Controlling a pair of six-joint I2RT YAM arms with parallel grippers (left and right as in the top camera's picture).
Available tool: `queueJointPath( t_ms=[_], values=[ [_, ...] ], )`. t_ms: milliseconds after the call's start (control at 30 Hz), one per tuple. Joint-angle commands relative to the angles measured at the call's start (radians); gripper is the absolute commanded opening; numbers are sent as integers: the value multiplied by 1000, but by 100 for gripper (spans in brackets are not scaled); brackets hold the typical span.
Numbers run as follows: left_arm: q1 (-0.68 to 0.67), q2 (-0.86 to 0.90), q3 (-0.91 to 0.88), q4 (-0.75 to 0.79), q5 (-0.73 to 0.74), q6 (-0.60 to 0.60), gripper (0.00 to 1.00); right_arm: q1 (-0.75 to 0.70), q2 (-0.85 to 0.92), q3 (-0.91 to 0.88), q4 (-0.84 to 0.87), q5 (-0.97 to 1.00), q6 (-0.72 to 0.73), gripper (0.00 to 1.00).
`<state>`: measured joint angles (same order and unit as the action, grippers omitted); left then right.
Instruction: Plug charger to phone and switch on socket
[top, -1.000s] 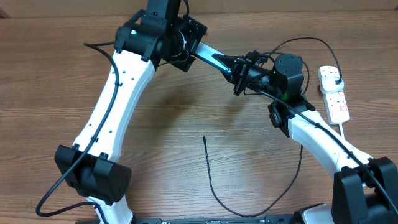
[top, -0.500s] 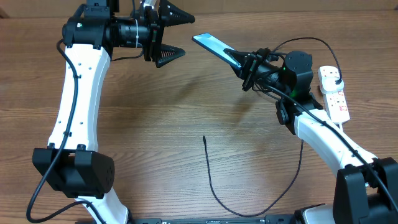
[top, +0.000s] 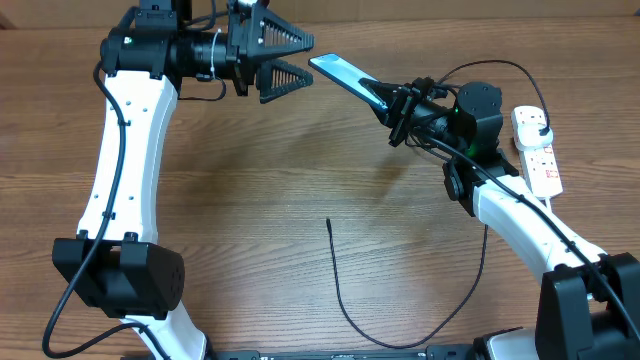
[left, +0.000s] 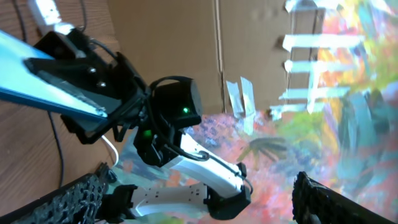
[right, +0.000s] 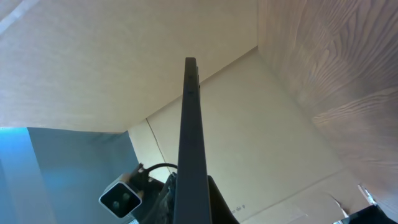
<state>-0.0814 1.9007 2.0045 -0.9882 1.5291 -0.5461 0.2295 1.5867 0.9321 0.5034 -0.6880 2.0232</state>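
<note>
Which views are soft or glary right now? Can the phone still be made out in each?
Overhead: sharp, even light, soft arm shadows on the table; the phone glows teal. Left wrist: colourful backdrop blurred, phone a bright blue slab at the left edge, easy to make out. Right wrist: phone seen edge-on as a dark strip, in focus, no glare.

A phone (right: 191, 143), seen edge-on as a thin dark slab, rises from the bottom of the frame straight ahead of the right wrist camera. Its tip is set against pale beige panels (right: 93, 56) that meet in a corner beyond it. To the phone's right spreads the wood-grain table (right: 348, 74); to its left lies a blue-grey surface (right: 62, 174), and close beside the phone's base sits a small pale housing (right: 122, 198) with a dark round spot, a black cable (right: 155, 167) curling over it.
</note>
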Motion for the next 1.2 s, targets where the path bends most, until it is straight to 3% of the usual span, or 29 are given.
queueJointPath(
  t_ms=[0,167,267,333,433,467,500,533,567,600,1033,1167],
  values=[
    [1,8,7,-2,53,76,100,0,-12,23,14,3,120,4],
    [3,8,7,-2,37,83,100,0,-12,23,14,2,120,4],
    [4,8,7,-1,-137,82,100,-1,-12,23,14,3,120,4],
    [4,8,7,-1,-310,33,90,-2,-12,23,14,4,120,4],
    [3,8,7,0,-548,-153,74,-3,-12,23,14,8,120,4],
    [3,8,7,0,-578,-188,73,-3,-12,23,14,8,120,4],
    [2,8,7,0,-621,-251,73,-3,-12,23,14,8,120,4],
    [2,8,7,0,-674,-346,80,-3,-12,23,14,8,120,4],
    [2,8,7,0,-698,-392,94,-3,-12,23,14,7,120,4],
    [0,8,7,0,-715,-420,100,-3,-12,23,14,7,120,4],
    [-176,9,7,76,-982,-571,100,0,-12,23,49,-47,121,4],
    [-211,9,7,77,-1013,-585,89,0,-12,23,52,-50,121,4]
  ],
)
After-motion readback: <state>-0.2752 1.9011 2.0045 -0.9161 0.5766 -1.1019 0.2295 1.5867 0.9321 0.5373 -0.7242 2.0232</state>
